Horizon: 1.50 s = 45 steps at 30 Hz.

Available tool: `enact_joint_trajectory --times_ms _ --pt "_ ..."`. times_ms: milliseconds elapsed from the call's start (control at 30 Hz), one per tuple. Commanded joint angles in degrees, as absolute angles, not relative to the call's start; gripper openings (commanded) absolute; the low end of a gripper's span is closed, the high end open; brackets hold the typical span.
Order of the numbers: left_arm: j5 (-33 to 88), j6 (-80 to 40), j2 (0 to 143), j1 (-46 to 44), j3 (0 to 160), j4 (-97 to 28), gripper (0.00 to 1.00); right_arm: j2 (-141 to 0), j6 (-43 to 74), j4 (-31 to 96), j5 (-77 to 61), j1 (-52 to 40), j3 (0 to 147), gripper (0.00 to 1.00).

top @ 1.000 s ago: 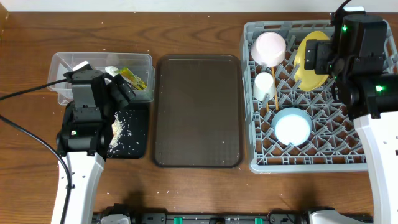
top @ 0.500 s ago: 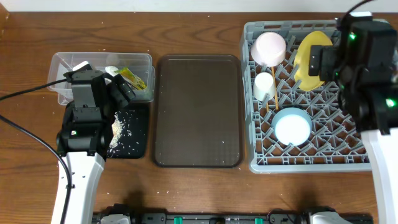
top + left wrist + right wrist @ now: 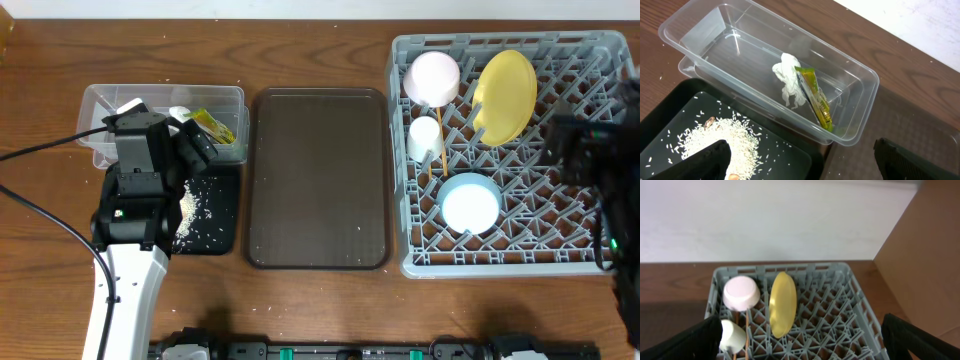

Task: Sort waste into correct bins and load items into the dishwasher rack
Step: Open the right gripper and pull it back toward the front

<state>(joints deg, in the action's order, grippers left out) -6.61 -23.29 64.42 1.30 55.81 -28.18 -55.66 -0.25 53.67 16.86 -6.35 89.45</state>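
The yellow plate (image 3: 503,95) is stood on edge in the rack (image 3: 480,264), upper right. It looks hard, light and slippery; its thin rim is best pinched. The left gripper (image 3: 801,162) and right gripper (image 3: 802,342) are spread apart, empty.

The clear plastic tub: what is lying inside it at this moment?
Inside the clear tub lie a crumpled white tissue and a yellow-green snack wrapper. The wrapper overlaps the tissue's side, hiding whatever is under it. The remaining floor looks bare.

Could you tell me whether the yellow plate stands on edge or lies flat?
On edge, leaning: the yellow plate shows a narrow profile in the dishwasher rack.
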Motion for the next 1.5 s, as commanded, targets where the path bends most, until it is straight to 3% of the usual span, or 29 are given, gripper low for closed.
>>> enact_joint_trajectory --times_ms 0,333,767,967,1467 --pt "-7.1 -22.5 64.4 1.5 56.5 -28.2 0.94 -51.9 -0.1 53.8 18.3 -6.5 89.8 0.99" --pt "-7.1 -22.5 64.4 1.5 56.5 -28.2 0.94 -42.3 0.3 55.7 23.4 -6.4 87.4 0.99" --pt "-7.1 -22.5 64.4 1.5 56.5 -28.2 0.94 -17.5 0.7 21.1 6.9 -4.8 44.4 0.99" --pt "-7.1 -22.5 64.4 1.5 56.5 -28.2 0.94 -7.6 10.2 8.8 5.3 -3.6 24.3 0.99" --pt "-7.1 -22.5 64.4 1.5 56.5 -28.2 0.94 -0.3 12.3 -7.4 4.2 -3.6 2.0 0.99"
